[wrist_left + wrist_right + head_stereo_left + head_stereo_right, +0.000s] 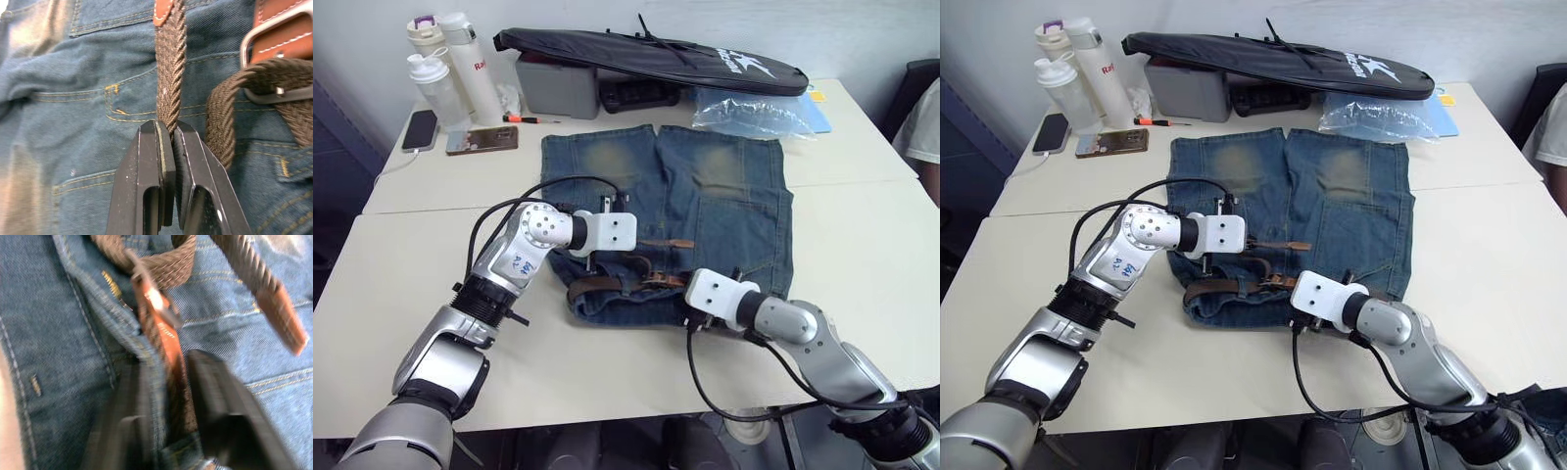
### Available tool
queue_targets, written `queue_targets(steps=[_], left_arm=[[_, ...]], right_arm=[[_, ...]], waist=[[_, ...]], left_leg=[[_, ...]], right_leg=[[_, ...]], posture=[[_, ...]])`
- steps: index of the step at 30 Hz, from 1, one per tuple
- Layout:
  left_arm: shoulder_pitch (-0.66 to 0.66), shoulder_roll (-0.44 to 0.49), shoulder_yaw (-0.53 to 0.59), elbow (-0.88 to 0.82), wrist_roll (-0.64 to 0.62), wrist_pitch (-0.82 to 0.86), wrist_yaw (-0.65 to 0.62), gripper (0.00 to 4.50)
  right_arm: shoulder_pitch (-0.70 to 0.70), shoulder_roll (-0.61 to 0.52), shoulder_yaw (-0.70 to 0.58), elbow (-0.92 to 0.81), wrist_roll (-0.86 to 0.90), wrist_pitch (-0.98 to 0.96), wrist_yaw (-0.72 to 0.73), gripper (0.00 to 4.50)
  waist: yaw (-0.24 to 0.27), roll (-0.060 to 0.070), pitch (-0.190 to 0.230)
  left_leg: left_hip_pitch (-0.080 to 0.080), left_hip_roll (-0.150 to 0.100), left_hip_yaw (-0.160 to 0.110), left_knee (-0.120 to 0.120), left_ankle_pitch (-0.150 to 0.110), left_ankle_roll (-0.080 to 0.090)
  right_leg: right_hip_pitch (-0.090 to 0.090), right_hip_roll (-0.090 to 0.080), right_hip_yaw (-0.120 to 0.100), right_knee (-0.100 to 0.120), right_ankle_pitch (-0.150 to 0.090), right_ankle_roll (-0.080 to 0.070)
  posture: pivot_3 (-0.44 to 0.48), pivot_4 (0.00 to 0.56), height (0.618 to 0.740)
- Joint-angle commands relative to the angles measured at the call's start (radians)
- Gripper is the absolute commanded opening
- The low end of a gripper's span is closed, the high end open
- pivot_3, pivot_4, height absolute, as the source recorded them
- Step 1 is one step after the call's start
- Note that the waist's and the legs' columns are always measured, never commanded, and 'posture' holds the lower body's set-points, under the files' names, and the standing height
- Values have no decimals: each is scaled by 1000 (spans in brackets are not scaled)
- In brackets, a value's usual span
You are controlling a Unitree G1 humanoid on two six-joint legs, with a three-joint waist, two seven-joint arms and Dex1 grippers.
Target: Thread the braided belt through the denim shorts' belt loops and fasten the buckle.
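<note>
A: What containers are on the table?

B: At the far left corner, three drink bottles stand upright with their lids on; I can't tell what they hold. Beside them sits a grey box, closed, with a long black bag lying across it. A clear plastic bag lies to the right of that, contents unclear.

A: And the denim shorts?

B: They're spread flat mid-table, waistband toward the robot, legs pointing away. Faded blue, with a yellowish worn patch on each leg.

A: The braided belt?

B: It lies along the waistband, dark brown weave, with its reddish leather tip held up over the denim a little above the band. The buckle, a silver frame with brown stitched leather behind it, sits just beside that free end, and a loop of braid passes through it.

A: What about the left gripper?

B: Its jaws are pressed together on the braided strap, pinching it just below the leather tip.

A: The right gripper?

B: At the waistband near the buckle; its fingers stand apart either side of the brown leather strip and a fold of denim. Whether they actually grip it, I can't tell.
</note>
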Motion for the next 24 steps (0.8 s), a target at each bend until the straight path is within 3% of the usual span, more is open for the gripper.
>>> queue_targets(steps=[1,11,12,18,24], left_arm=[[-30,5,36,20,-5,-26,1,0],[-19,-19,37,18,-5,-14,-2,0],[-20,-20,38,18,-6,-13,-2,0],[-28,-26,41,14,-9,-12,-2,0],[-36,-29,43,1,-17,-12,-15,0]], right_arm=[[8,18,-28,-15,-24,-18,-12,7],[20,50,-75,-56,32,24,39,7],[18,47,-88,-73,53,36,59,989],[-35,13,-185,-158,148,70,148,3340],[-160,-49,-243,-72,88,32,130,3340]], waist=[[-1,0,0],[-1,0,0],[-1,0,0],[-1,0,0],[-2,0,0]], left_leg=[[0,0,0,0,0,0],[0,0,0,1,0,0],[0,0,0,1,0,0],[0,0,0,1,0,0],[1,0,0,2,0,1]], right_leg=[[0,0,0,0,0,0],[0,0,0,2,0,0],[0,0,0,2,0,0],[0,0,0,2,0,0],[0,0,1,3,0,0]], posture=[[0,150,740],[0,150,740],[0,150,740],[0,150,740],[0,150,740]])
